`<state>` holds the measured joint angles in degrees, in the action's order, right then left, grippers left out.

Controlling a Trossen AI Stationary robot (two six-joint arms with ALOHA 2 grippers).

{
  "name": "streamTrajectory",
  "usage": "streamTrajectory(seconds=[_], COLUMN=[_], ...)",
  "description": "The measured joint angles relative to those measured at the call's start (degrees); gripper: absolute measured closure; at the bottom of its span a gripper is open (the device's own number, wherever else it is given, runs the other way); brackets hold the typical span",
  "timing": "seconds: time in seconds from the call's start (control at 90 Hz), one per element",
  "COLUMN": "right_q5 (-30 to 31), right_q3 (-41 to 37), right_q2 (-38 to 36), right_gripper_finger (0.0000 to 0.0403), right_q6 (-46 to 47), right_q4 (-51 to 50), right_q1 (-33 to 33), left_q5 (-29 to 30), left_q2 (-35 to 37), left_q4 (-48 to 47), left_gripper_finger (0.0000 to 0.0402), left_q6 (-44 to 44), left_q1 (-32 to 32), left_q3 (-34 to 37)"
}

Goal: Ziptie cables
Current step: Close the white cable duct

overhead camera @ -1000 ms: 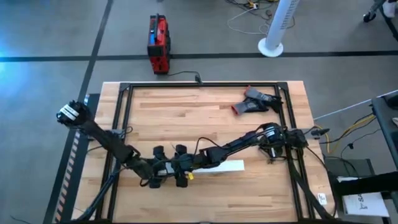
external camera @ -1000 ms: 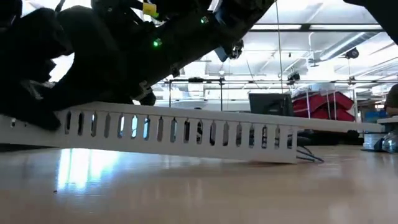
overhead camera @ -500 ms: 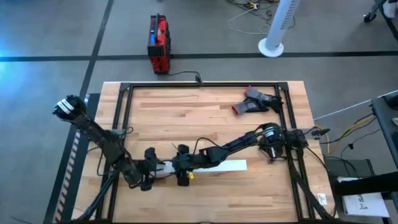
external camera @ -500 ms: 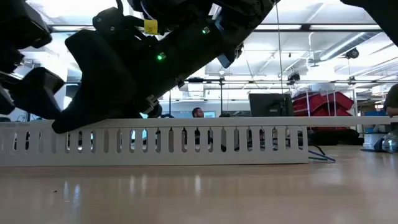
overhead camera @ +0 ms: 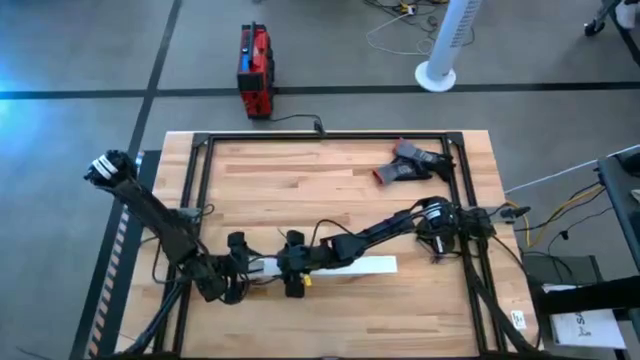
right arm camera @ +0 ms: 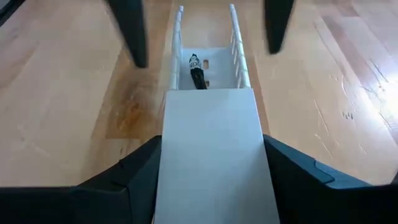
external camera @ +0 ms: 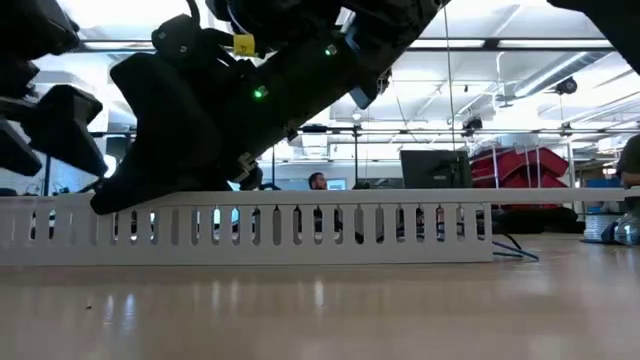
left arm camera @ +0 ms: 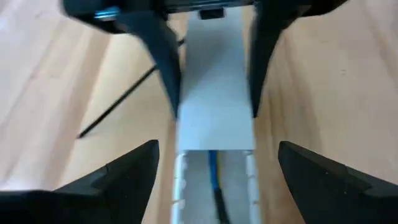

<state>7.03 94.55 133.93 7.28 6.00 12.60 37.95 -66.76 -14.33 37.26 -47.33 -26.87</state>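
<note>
A long white slotted channel [overhead camera: 340, 266] lies flat on the wooden table near its front edge. The cables [right arm camera: 196, 71] lie inside it, dark and bluish in the left wrist view [left arm camera: 214, 180]; thin wires trail out of its right end [external camera: 515, 250]. My right gripper [overhead camera: 293, 268] straddles the channel near its left end and is shut on it. My left gripper [overhead camera: 237, 268] stands open astride the channel's left end, its fingers apart and touching nothing. The ziptie [left arm camera: 118, 102], a thin black strip, lies on the table beside the channel. My right gripper pinches the white channel by its two long sides [right arm camera: 163, 134], near the left end, one finger on each side. The fingers [left arm camera: 166, 68] come slanting down from the table's right and lie across the channel. The channel rests level on the table.
A pair of grey and red work gloves [overhead camera: 408, 165] lies at the far right of the table. A black frame [overhead camera: 200, 190] borders the tabletop. A red box [overhead camera: 254, 68] stands on the floor beyond the far edge. Bare wood spreads over the table's far half.
My left gripper has drawn back toward the table's left edge, but is still over the channel's end. The channel, slanted in the low view a second ago with its left end higher, now lies level on the table. My right gripper has stayed on it.
</note>
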Motion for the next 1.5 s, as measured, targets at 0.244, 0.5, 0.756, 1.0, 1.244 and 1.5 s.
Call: streamTrajectory(seconds=[0.244,0.5,0.756,1.0,1.244,1.5], right_q5=[0.0,-0.1,-0.4,-1.5,-1.8,-0.6], right_q3=[-0.1,-0.1,-0.2,1.8,11.3,17.6], right_q2=[0.0,0.0,0.0,3.0,8.3,8.9], right_gripper_finger=[0.0179,0.0175,0.0183,0.0176,0.0179,0.0182], right_q6=[0.2,-0.5,-0.3,0.7,-0.9,-3.6], right_q4=[0.0,0.1,1.0,5.4,1.4,-7.9], right_q1=[0.0,0.0,0.1,0.0,-0.2,-0.9], left_q5=[-0.1,-4.4,-2.8,-2.2,-2.6,-2.8], left_q2=[-3.9,-11.3,-18.9,-19.9,-19.9,-18.6], left_q4=[7.6,15.6,18.8,20.9,22.7,23.2], left_gripper_finger=[0.0090,0.0093,0.0169,0.0192,0.0162,0.0185], left_q6=[3.5,6.7,9.0,8.1,6.3,4.2], left_q1=[0.0,0.0,-0.1,0.0,0.0,0.0], left_q3=[5.1,8.7,8.5,8.6,8.9,8.7])
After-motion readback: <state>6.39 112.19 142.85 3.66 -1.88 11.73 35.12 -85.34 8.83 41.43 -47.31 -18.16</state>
